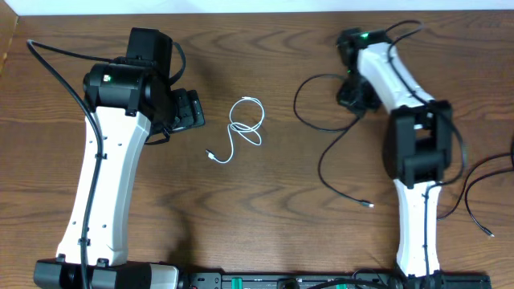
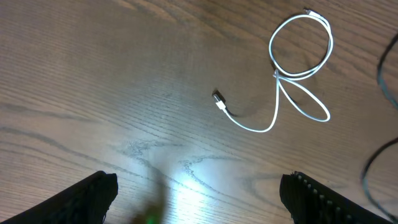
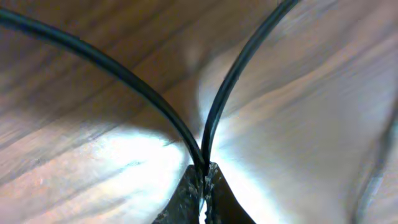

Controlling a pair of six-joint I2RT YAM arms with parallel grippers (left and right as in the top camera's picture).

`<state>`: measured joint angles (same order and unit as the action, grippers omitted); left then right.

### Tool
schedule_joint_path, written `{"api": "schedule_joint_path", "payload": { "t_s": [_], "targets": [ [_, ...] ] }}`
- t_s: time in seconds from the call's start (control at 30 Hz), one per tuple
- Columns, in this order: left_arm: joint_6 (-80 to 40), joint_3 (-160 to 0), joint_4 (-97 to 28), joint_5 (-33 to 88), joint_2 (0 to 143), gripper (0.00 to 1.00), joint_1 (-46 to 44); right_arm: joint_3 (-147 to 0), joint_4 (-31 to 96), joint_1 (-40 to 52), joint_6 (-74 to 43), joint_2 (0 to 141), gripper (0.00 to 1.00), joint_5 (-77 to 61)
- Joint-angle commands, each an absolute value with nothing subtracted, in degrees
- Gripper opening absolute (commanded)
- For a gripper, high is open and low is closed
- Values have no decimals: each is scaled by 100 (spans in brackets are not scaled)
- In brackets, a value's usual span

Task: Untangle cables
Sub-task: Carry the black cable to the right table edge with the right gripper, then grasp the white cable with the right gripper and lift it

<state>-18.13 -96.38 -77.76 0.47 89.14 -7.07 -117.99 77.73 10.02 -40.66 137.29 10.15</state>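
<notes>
We judge the step in hand to be the grasp on the thin black cable [image 3: 217, 99]: the right hand [image 3: 203, 177] is clenched on it where two strands meet, upper right of the overhead frame, while the left hand [image 2: 199, 185] hangs released near the short white looped cable [image 2: 275, 74] at mid-frame. Both lie apart on the brown wooden surface [image 1: 265, 225], so next we likely move the black cable to the right, beside the other black one; we see no container.

The left arm [image 1: 104, 185] stretches toward the far edge of the table [image 1: 265, 233], left gripper [image 2: 199, 199] gaping wide; the right gripper [image 3: 202, 186] is clamped on the black cable [image 3: 118, 71].
</notes>
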Motion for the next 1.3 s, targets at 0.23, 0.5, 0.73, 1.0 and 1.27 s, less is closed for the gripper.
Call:
{"api": "schedule_joint_path", "payload": {
  "t_s": [0.23,0.5,0.73,1.0,1.27],
  "targets": [
    [-1782,-9660,-7800,-47,8882,89,-681,-11839,7758,-821,-2766,11469,1,1925],
    [-1782,-9660,-7846,-45,8882,89,-681,-11839,7924,-2633,-3151,11281,1,2495],
    [-1785,-9660,-7843,-47,8882,89,-681,-11839,7817,-3485,-3293,11284,5,2073],
    [-1782,-9660,-7865,-47,8884,89,-681,-11839,7658,-3387,-1916,11284,60,-248],
    [-1772,-9607,-7909,-934,8884,89,-681,-11839,8106,-1671,-246,11284,65,-1708]
  ]
}}
